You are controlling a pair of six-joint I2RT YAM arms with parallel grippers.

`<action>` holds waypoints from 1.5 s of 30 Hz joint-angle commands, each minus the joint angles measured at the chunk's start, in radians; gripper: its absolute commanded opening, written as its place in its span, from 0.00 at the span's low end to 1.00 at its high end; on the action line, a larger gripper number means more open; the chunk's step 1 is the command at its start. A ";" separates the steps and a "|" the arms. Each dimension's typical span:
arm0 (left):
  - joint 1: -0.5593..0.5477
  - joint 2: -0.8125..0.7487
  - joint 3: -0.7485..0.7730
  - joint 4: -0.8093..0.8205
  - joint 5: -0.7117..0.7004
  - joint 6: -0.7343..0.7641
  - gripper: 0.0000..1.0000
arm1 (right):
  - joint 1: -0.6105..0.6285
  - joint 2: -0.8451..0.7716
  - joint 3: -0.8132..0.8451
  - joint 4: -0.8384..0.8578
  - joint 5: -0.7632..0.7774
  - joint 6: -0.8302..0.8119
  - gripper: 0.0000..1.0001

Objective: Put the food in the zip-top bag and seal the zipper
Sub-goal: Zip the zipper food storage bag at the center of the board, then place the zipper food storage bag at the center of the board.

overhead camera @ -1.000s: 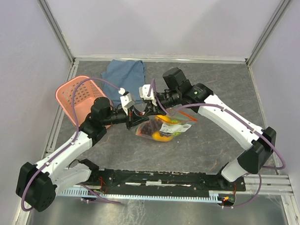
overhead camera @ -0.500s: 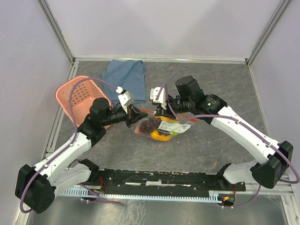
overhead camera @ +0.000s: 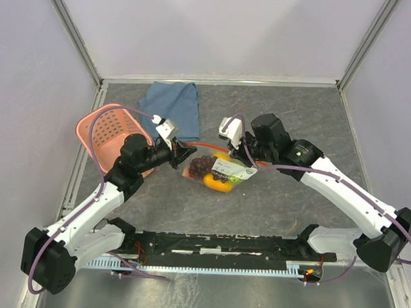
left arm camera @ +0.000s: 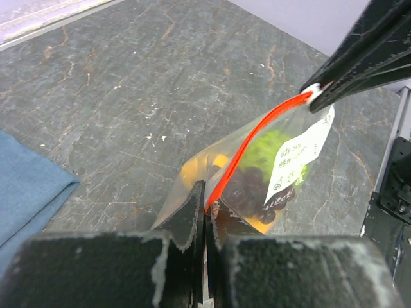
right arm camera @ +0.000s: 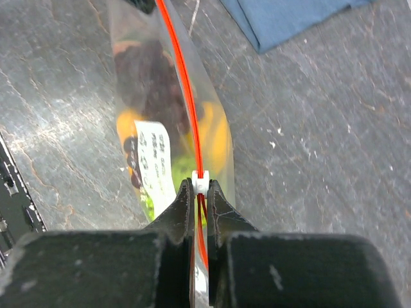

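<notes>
The zip-top bag [overhead camera: 222,173] hangs stretched between my two grippers just above the table. Inside it are the dark purple grape bunch [overhead camera: 202,165], a yellow-orange fruit [overhead camera: 216,185] and a green piece [left arm camera: 266,144]. My left gripper [overhead camera: 187,152] is shut on the bag's left end, at the zipper [left arm camera: 247,144]. My right gripper [overhead camera: 251,161] is shut on the white slider [right arm camera: 201,183] on the zipper [right arm camera: 182,83], toward the bag's right end. A white label [right arm camera: 156,157] faces the arm bases.
The pink perforated basket [overhead camera: 104,129] stands tilted at the left behind my left arm. A folded blue cloth [overhead camera: 172,105] lies at the back. A black rail [overhead camera: 222,246] runs along the near edge.
My right gripper has slid to the right along the zipper. My left gripper has drawn back a little to the left, and the bag's mouth is now pulled out straighter.
</notes>
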 commanded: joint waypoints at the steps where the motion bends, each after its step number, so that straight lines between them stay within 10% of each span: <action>1: 0.031 -0.025 -0.001 0.060 -0.105 -0.045 0.03 | -0.016 -0.082 -0.013 -0.064 0.183 0.069 0.02; 27: 0.070 0.123 0.074 -0.006 -0.087 -0.124 0.03 | -0.141 -0.215 -0.090 -0.194 0.337 0.293 0.02; 45: 0.071 0.137 0.164 -0.097 -0.241 -0.283 0.68 | -0.316 0.026 -0.071 0.007 0.418 0.534 0.01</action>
